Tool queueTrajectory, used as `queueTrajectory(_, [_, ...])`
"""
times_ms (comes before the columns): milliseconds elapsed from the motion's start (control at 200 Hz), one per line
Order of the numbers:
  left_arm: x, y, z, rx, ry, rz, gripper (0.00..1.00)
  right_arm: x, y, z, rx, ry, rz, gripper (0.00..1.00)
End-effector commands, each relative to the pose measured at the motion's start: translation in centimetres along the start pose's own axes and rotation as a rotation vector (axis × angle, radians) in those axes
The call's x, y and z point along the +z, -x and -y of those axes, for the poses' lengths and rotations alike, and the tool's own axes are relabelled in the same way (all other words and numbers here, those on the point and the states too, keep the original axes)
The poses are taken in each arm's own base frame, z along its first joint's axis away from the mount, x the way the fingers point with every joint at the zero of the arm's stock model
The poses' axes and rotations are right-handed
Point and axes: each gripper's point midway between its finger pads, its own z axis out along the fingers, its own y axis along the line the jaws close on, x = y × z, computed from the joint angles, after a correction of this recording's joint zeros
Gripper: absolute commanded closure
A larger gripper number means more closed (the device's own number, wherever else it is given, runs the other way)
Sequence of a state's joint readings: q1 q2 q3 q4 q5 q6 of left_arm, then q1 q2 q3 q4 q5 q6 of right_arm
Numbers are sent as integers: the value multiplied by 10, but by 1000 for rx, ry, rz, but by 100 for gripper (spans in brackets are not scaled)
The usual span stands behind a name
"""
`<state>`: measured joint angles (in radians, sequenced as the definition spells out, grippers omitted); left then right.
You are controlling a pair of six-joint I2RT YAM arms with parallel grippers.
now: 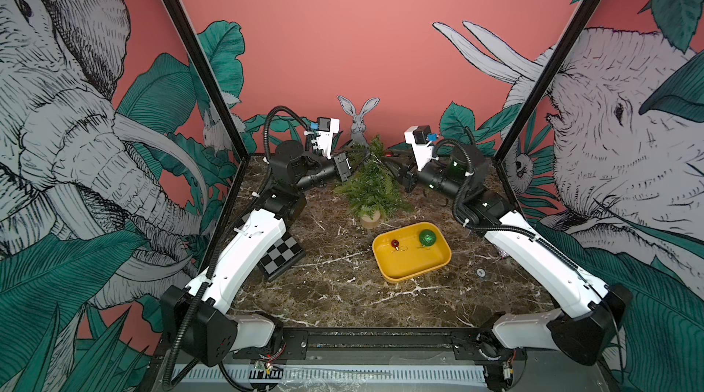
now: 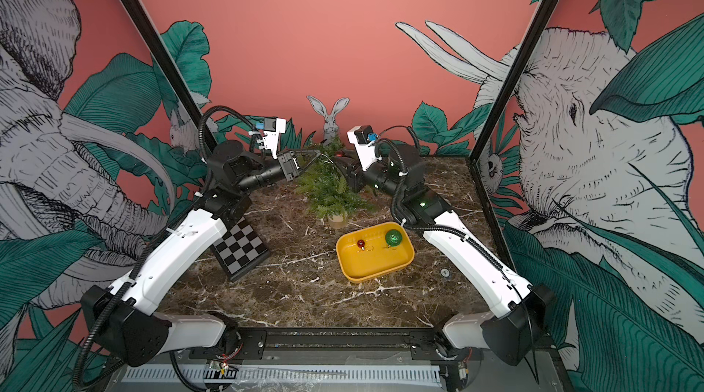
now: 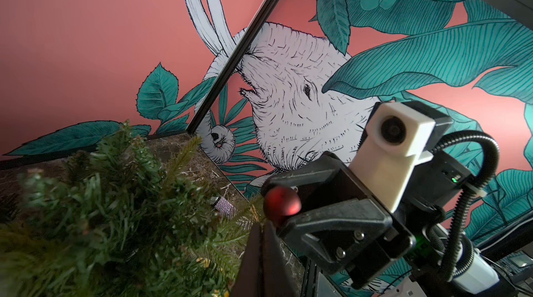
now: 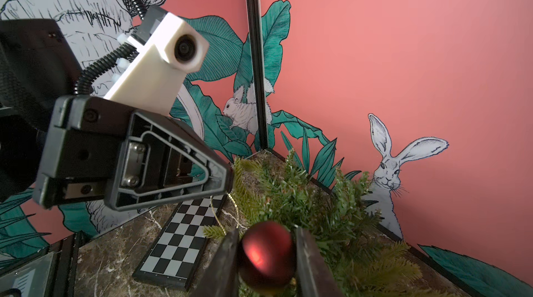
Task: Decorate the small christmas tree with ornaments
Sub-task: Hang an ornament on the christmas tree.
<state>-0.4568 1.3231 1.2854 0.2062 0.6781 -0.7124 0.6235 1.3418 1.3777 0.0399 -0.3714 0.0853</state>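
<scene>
Right wrist view: a dark-red ball (image 4: pixel 266 255) is pinched between the jaws of the right gripper (image 4: pixel 266 235), which are narrowed onto its sides. The small christmas tree (image 4: pixel 317 203) is directly ahead of that gripper. Its upper branches are just beyond the fingertips and close to the ball; contact cannot be confirmed.

A thin gold thread loop (image 4: pixel 215 213) runs from the ball forward toward the tip of the left gripper (image 4: pixel 227 178), which comes in from the opposite side. The left gripper's jaws are pressed together. Whether thread or a twig is nipped there cannot be told.

In both top views the two grippers are seen meeting at the crown with the tree between them. The tree's wooden base (image 1: pixel 370 219) stands on the surface (image 1: pixel 335 287), below both.

The step in hand is judged to be hanging this ball. The coming move turns on the loop's axis, which lies from the ball across the crown toward the left gripper. The loop would therefore have to be carried forward over a branch tip ahead of the right gripper. The right arm is nearer, since the ball is carried by it.

A second dark-red ball (image 1: pixel 395 243) and a green glitter ball (image 1: pixel 427 237) are left in the yellow tray (image 1: pixel 415 275), behind and below the right gripper. The task is judged to be early.
</scene>
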Motion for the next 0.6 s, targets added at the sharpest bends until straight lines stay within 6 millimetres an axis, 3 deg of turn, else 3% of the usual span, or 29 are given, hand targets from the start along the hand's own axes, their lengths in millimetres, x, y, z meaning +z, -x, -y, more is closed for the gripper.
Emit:
queueTrajectory(0, [-2, 16, 6, 38, 8, 31, 100, 1, 24, 2, -31, -19, 60, 71])
queueTrajectory(595, [8, 21, -18, 10, 46, 36, 100, 15, 16, 17, -10, -78, 10, 71])
